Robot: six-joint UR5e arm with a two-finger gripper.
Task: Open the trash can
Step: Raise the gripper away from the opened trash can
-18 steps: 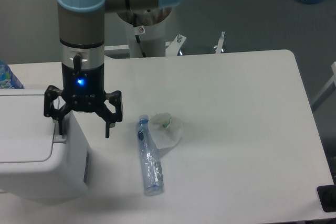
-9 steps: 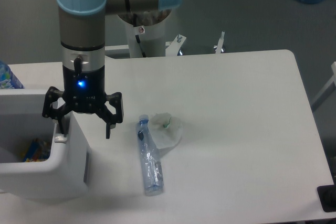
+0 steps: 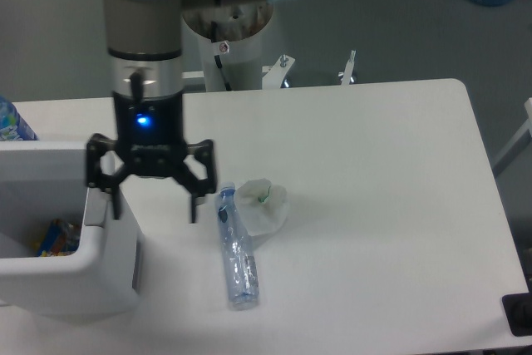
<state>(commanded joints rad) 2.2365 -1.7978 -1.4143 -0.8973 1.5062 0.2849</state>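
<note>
Now, gripper (image 3: 153,205): hangs from the arm, pointing down, a blue light lit on its body above the fingers.
Fingers (image 3: 194,197): spread wide, pinching nothing; the left-hand tip in the picture is raised above the bin's right rim, the right-hand tip hangs over bare table.
Trash can (image 3: 104,268): under and to the left of the fingers, at the table's left edge; its top is open, the white wall and rounded rim showing, and its right corner lies between the two fingertips.
Inside the bin: a colourful wrapper (image 3: 56,236) lies low in the opening, left of the left-hand fingertip.
Plastic bottle (image 3: 237,251): clear, lying on its side just right of the right-hand fingertip, its length running down toward the table's near edge.
Crumpled paper (image 3: 262,204): white wad touching the bottle's upper end, right of the fingers.
Table (image 3: 374,205): white, spreading wide to the right of the fingers.
</note>
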